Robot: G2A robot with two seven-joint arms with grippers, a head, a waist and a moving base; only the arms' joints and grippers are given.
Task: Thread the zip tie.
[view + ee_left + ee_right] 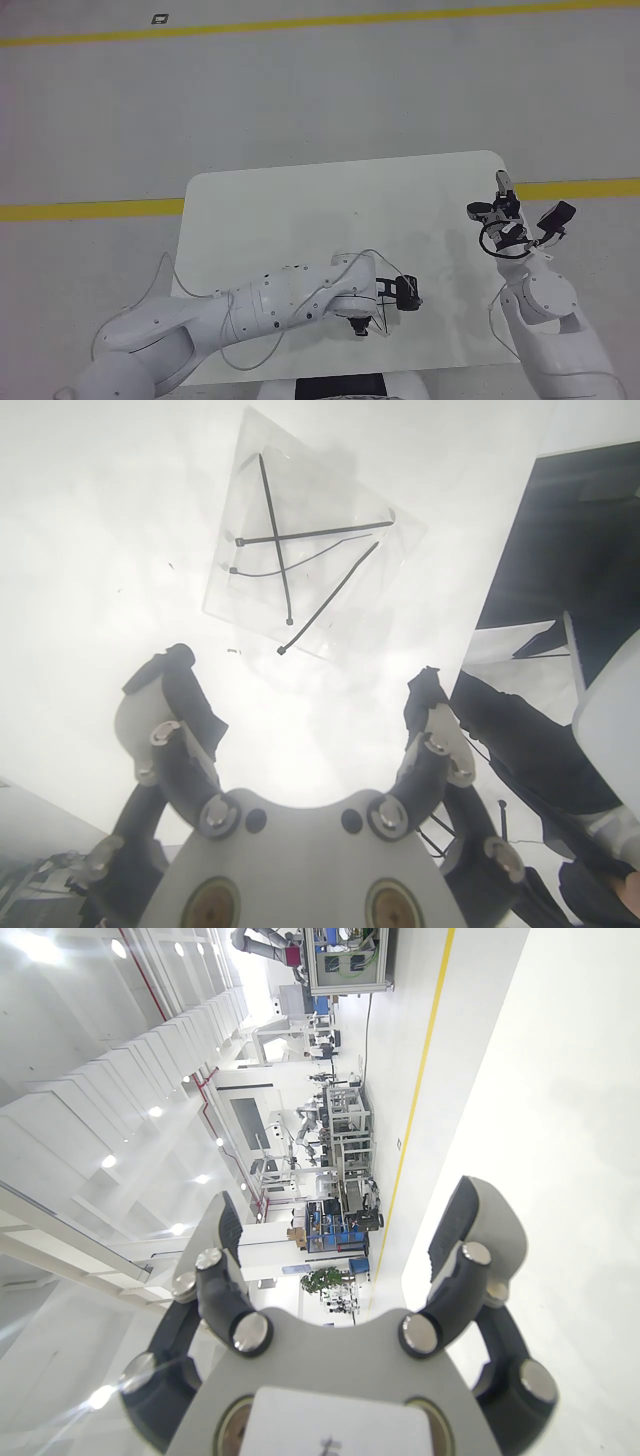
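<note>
Near the 6 o'clock edge of the table point(300, 210), the left gripper point(300, 670) hangs over the surface, jaws apart. Just beyond it, four black zip ties point(276, 539) lie crossed in what seems a clear tray point(400, 545). At the 3 o'clock edge, the right gripper point(345, 1203) points toward 12, jaws apart.

White table point(300, 200) with rounded corners. A clear, square tray point(360, 500) lies flat on its top. Small dark specks point(232, 650) lie on the bare surface just beside the tray, along one edge.
</note>
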